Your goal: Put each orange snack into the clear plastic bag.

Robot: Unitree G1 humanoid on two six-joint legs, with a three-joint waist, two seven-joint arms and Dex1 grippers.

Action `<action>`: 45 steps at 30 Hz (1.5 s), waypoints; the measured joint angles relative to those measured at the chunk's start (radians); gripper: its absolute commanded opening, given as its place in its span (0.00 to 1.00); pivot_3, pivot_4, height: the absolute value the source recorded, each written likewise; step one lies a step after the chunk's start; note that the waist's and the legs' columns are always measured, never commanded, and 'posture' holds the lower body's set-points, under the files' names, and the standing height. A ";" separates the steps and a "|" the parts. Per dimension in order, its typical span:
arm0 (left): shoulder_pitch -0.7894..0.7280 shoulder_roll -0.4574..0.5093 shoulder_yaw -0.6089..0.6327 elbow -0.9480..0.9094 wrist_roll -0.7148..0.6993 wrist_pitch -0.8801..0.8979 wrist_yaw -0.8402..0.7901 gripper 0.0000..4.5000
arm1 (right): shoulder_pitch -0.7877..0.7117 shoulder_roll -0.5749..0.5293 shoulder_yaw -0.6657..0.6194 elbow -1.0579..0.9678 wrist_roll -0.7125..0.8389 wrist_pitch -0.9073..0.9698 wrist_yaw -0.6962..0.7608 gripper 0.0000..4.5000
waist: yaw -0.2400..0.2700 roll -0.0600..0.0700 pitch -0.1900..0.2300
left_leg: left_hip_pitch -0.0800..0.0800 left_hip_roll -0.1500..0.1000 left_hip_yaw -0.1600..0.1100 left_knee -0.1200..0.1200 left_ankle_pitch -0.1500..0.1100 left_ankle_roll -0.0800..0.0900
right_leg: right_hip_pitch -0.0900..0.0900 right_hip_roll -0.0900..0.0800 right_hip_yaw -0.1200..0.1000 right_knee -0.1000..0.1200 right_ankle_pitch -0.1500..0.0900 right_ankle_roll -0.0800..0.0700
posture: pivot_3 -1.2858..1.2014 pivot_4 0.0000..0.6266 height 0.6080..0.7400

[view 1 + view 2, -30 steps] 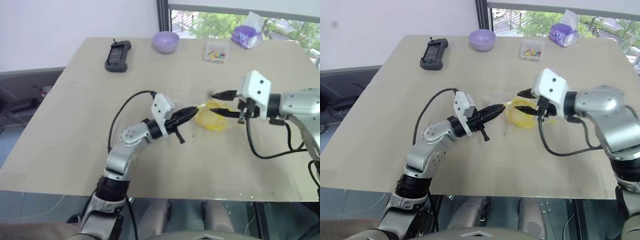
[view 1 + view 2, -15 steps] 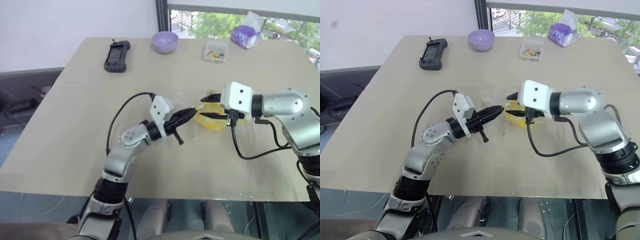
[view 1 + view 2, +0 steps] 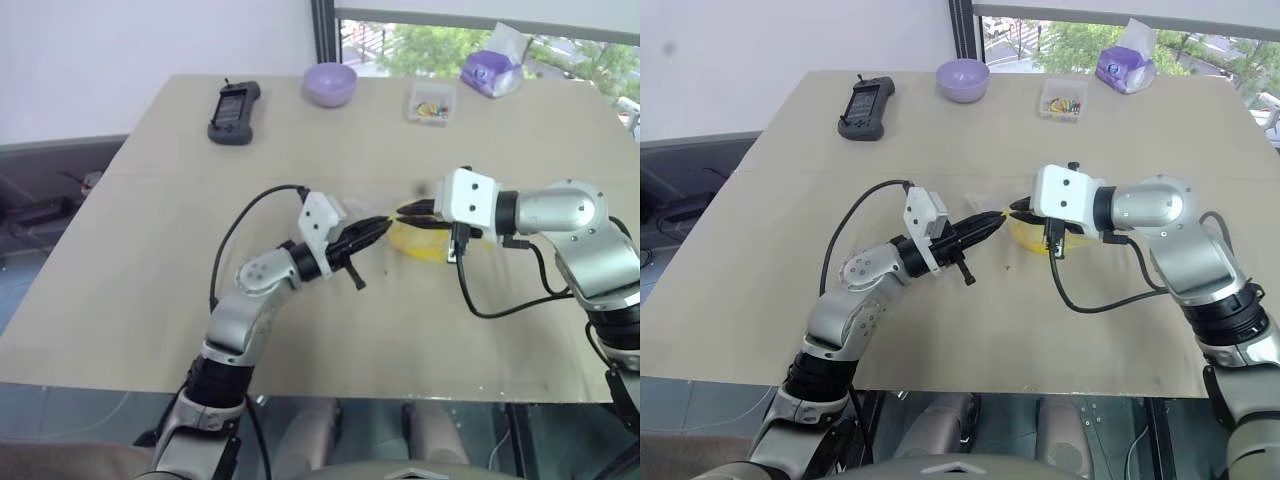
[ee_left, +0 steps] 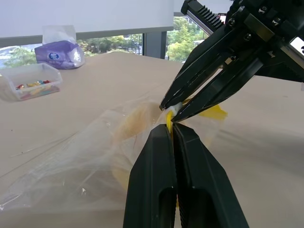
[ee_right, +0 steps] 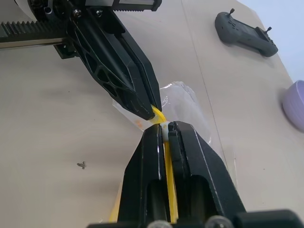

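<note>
With both arms meeting above the middle of the table (image 3: 130, 280), the clear plastic bag (image 4: 90, 156) lies crumpled on the tabletop between them, its yellow zip strip (image 5: 167, 183) raised at the mouth. Left end effector (image 4: 172, 127): fingers pressed together, clenched on the zip strip. Right end effector (image 5: 164, 127): fingers likewise closed, pinching the same strip just beside the left one, so that the two sets of fingertips nearly touch. One orange snack (image 4: 133, 121) shows as a yellow-orange mass through the film, inside the bag. Relative to the bag, a purple bowl (image 3: 331, 84), a black handheld controller (image 3: 235, 112), a small clear box of coloured bits (image 3: 433, 103) and a purple tissue pack (image 3: 492, 70) stand well apart along the table's far side.
</note>
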 measured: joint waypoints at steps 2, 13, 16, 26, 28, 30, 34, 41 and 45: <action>0.000 0.000 0.000 0.000 0.000 0.000 0.000 0.00 | 0.000 0.000 0.000 0.000 -0.002 0.001 0.000 0.01 | 0.000 0.000 0.000 | 0.000 0.000 0.000 0.000 0.000 0.000 | 0.000 0.000 0.000 0.000 0.000 0.000 | 0.52 0.24 1.00; -0.007 0.007 -0.002 0.005 0.008 -0.005 0.011 0.00 | 0.003 -0.035 0.000 -0.005 -0.015 -0.001 0.009 0.01 | 0.000 0.000 0.000 | 0.000 0.000 0.000 0.000 0.000 0.000 | 0.000 0.000 0.000 0.000 0.000 0.000 | 0.52 0.24 1.00; -0.008 0.025 -0.001 0.010 0.015 -0.007 0.016 0.00 | 0.015 -0.054 0.000 -0.005 -0.018 0.006 0.005 0.01 | 0.000 0.000 0.000 | 0.000 0.000 0.000 0.000 0.000 0.000 | 0.000 0.000 0.000 0.000 0.000 0.000 | 0.52 0.24 1.00; -0.032 0.095 0.040 0.097 0.058 -0.062 0.065 0.00 | 0.054 -0.140 -0.017 0.020 -0.033 0.030 -0.015 0.01 | 0.002 0.000 0.000 | 0.000 0.000 0.000 -0.001 0.000 0.000 | 0.000 0.000 0.000 -0.001 0.000 0.000 | 0.52 0.24 1.00; -0.045 0.103 0.048 0.118 0.065 -0.079 0.082 0.00 | 0.062 -0.155 -0.028 0.027 -0.038 0.030 -0.023 0.01 | 0.003 0.000 0.000 | 0.000 0.000 0.000 -0.001 0.000 0.000 | 0.000 0.000 0.000 -0.001 0.000 0.000 | 0.52 0.24 1.00; -0.052 0.110 0.070 0.135 0.069 -0.090 0.091 0.00 | 0.069 -0.174 -0.038 0.040 -0.039 0.031 -0.025 0.01 | 0.002 0.000 0.000 | 0.000 0.000 0.000 -0.001 0.000 0.000 | 0.000 0.000 0.000 -0.001 0.000 0.000 | 0.52 0.24 1.00; -0.052 0.122 0.077 0.149 0.073 -0.097 0.100 0.00 | 0.080 -0.202 -0.046 0.054 -0.040 0.036 -0.027 0.01 | 0.001 0.000 0.000 | 0.000 0.000 0.000 -0.002 0.000 0.000 | 0.000 0.000 0.000 -0.002 0.000 0.000 | 0.52 0.24 1.00; -0.052 0.119 0.079 0.133 0.060 -0.044 0.117 0.00 | 0.084 -0.214 -0.063 0.070 -0.037 0.037 -0.028 0.01 | 0.000 0.000 0.000 | 0.000 0.000 0.000 -0.002 0.000 0.000 | 0.000 0.000 0.000 -0.002 0.000 0.000 | 0.52 0.24 1.00; -0.051 0.119 0.079 0.112 0.041 -0.021 0.112 0.00 | 0.084 -0.214 -0.064 0.082 -0.039 0.035 -0.034 0.01 | 0.001 0.000 0.000 | 0.000 0.000 0.000 -0.002 0.000 0.000 | 0.000 0.000 0.000 -0.002 0.000 0.000 | 0.52 0.24 1.00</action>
